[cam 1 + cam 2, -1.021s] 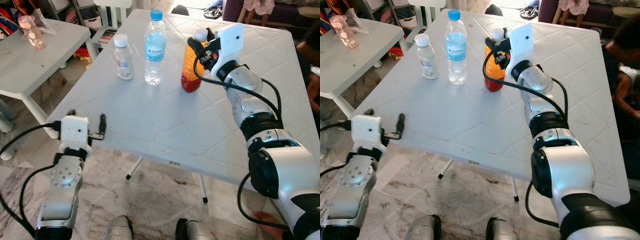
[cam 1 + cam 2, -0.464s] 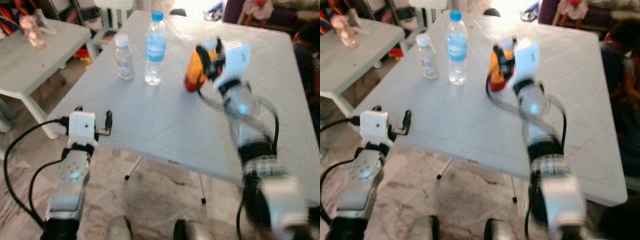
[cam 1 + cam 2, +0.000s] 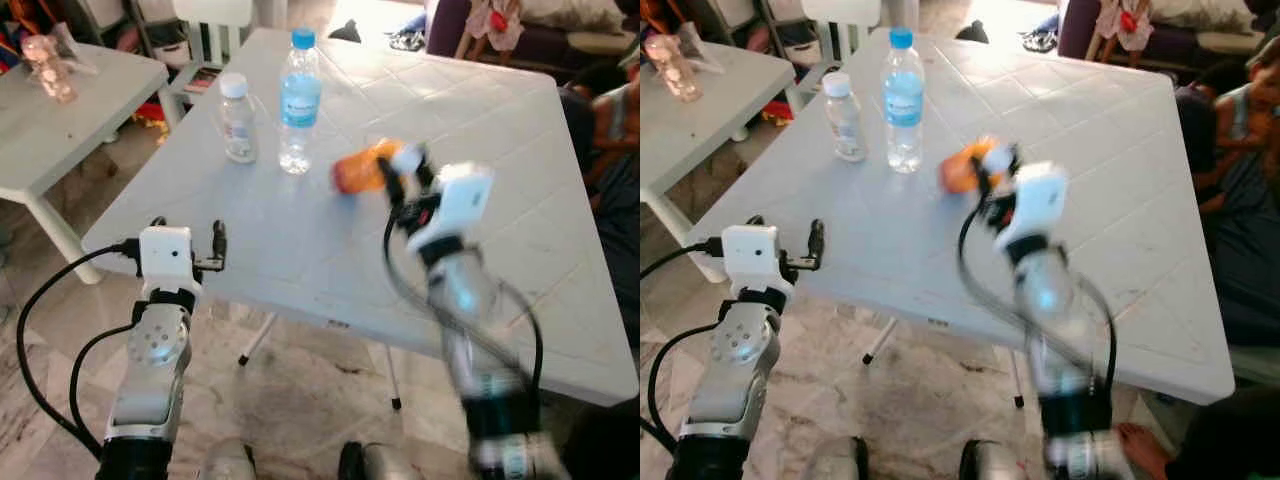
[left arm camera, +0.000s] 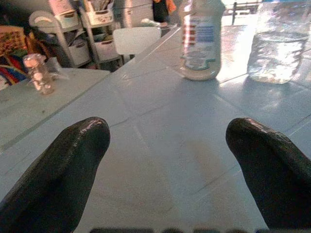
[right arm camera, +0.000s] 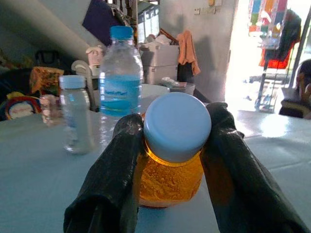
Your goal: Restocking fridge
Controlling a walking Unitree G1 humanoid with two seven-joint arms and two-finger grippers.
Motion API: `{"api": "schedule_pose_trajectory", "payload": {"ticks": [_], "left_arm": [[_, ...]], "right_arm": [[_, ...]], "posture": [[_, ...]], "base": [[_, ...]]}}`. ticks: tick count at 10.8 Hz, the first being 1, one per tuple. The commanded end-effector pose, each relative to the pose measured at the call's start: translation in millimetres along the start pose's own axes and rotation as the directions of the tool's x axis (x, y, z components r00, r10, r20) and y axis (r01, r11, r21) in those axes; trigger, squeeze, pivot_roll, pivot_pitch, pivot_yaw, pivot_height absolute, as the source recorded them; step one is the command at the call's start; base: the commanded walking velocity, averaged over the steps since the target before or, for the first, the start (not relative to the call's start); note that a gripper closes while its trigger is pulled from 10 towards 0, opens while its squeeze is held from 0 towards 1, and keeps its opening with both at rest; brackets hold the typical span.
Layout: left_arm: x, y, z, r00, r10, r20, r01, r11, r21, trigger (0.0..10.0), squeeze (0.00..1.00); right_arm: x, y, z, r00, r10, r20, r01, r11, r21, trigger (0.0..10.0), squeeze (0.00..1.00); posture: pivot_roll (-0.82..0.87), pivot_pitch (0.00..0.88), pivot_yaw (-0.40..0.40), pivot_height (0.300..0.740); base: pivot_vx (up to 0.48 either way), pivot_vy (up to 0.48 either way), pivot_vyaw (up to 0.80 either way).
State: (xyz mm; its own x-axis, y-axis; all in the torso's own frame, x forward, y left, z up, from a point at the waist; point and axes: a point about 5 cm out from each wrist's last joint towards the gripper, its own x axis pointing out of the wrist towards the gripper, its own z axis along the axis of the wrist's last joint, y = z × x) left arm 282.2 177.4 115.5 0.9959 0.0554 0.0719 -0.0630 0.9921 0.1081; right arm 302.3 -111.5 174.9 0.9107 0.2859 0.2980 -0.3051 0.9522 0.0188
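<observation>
Right gripper (image 5: pixel 167 165): you are clamping the juice bottle (image 3: pixel 362 170) just under its cap; keep it steady.
Left gripper (image 4: pixel 167 155): fingers are spread, hovering at the table (image 3: pixel 520 180) edge.

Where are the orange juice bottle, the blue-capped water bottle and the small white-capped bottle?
orange juice bottle (image 5: pixel 170 182), right wrist view, orange body under the cap.
water bottle (image 3: pixel 299 100), left eye view, blue label.
small bottle (image 3: pixel 237 128), left eye view, labelled body.

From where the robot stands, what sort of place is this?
Probably a lived-in home: a white plastic table with drinks on it, storage shelves with bins behind, clothes hanging by a doorway, and a person seated alongside.
</observation>
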Motion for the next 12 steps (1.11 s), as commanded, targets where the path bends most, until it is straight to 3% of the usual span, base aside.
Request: {"api": "schedule_pose_trajectory", "payload": {"ticks": [1, 7, 8, 10, 12], "left_arm": [[-1.8, 0.5, -5.6, 1.000, 0.003, -0.024, -0.003, 1.000, -0.007, 10.0, 0.00], [10.5, -8.8, -2.2, 1.000, -0.018, -0.004, 0.018, 1.000, -0.024, 10.0, 0.00], [12.4, -11.1, -0.1, 1.000, -0.029, 0.003, 0.029, 0.999, -0.025, 10.0, 0.00], [12.1, -12.2, -0.3, 0.999, -0.032, 0.004, 0.032, 0.999, -0.027, 10.0, 0.00], [11.7, -14.4, -0.9, 0.999, -0.043, 0.002, 0.043, 0.999, -0.024, 10.0, 0.00]], "right_arm": [[-3.8, 0.2, -1.1, 0.999, -0.003, -0.033, 0.003, 1.000, 0.024, 10.0, 0.00], [5.3, -6.3, 13.7, 0.998, -0.036, -0.045, 0.036, 0.999, -0.003, 10.0, 0.00], [7.1, -9.6, 13.3, 0.995, -0.085, -0.047, 0.085, 0.996, -0.008, 10.0, 0.00], [5.2, -15.1, 7.2, 0.993, -0.083, -0.080, 0.087, 0.995, 0.055, 10.0, 0.00], [7.2, -19.5, 7.0, 0.996, -0.073, -0.055, 0.068, 0.994, -0.090, 10.0, 0.00]], "posture": [[0.15, 0.065, -0.068, 0.740], [0.12, 0.055, -0.068, 0.740], [0.12, 0.066, -0.064, 0.740], [0.12, 0.072, -0.064, 0.740], [0.12, 0.079, -0.054, 0.740]], "base": [[0.000, 0.000, 0.00], [0.000, 0.447, 0.00], [0.000, 0.480, 0.00], [0.000, 0.480, 0.00], [0.000, 0.480, 0.00]]}}
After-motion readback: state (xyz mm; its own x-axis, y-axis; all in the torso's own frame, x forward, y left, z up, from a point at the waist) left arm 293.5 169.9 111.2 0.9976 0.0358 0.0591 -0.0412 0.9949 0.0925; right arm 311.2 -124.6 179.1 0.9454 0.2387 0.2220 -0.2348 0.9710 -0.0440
